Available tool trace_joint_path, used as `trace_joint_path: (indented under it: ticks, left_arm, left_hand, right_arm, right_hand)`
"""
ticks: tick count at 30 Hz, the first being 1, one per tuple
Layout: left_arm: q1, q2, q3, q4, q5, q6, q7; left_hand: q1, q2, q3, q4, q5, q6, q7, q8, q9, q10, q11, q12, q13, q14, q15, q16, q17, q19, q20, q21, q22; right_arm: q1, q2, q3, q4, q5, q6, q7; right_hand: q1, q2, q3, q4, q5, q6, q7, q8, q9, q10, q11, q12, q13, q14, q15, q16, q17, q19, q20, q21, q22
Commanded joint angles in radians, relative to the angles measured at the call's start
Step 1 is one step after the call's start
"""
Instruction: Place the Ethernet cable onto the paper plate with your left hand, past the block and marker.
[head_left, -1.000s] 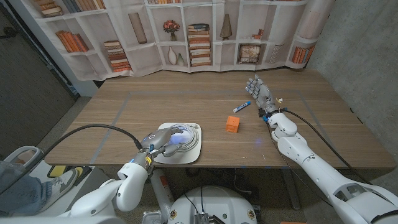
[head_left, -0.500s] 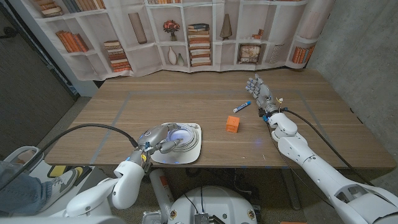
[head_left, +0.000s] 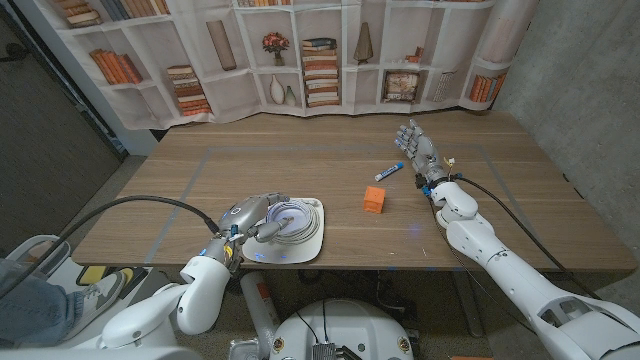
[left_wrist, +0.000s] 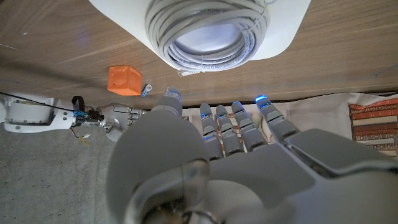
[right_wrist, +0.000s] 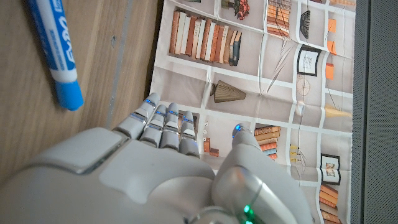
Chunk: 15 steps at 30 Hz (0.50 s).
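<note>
Cable (head_left: 292, 218) sits coiled on the plate (head_left: 313, 246), just ahead of our left robot hand (head_left: 252, 222), fingers spread, holding nothing. We should back away slowly, without bumping it.

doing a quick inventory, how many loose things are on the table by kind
Ethernet cable: 1
paper plate: 1
block: 1
marker: 1
Total: 4

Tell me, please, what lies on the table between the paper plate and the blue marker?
In the head view, the orange block sits between the paper plate and the blue marker; the rest is bare wood.
</note>
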Motion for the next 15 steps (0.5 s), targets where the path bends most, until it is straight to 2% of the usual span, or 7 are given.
trace_joint_path:
  ticks: [1,15]
  left_arm:
    - [0.037,-0.010,-0.045,-0.003,0.018,-0.025,0.030]
    - [0.045,-0.019,-0.071,-0.005,0.041,-0.031,0.001]
  left_hand:
    - [-0.010,0.001,-0.004,0.001,0.005,-0.009,-0.004,0.004,0.003,-0.002,-0.007,0.006,0.004,-0.008,0.000,0.004,0.005,-0.008,0.001,-0.002,0.004]
    - [-0.025,0.001,-0.011,0.008,0.006,-0.054,-0.014,-0.007,0.003,-0.025,-0.006,0.003,0.004,-0.020,-0.002,0.005,0.006,-0.023,0.005,-0.005,0.005]
  right_arm:
    - [0.004,0.006,-0.003,0.010,-0.002,0.005,-0.002]
    - [0.003,0.010,-0.003,0.010,-0.004,0.009,-0.006]
  right_hand:
    - [0.009,0.000,0.002,-0.003,-0.001,0.011,0.002,-0.002,0.005,0.010,0.001,0.001,0.005,0.007,-0.001,0.000,0.003,0.010,-0.002,-0.002,0.002]
    - [0.009,0.000,0.003,-0.003,-0.002,0.012,0.002,-0.002,0.005,0.012,0.001,0.002,0.005,0.007,-0.002,-0.001,0.004,0.010,-0.002,-0.003,0.002]
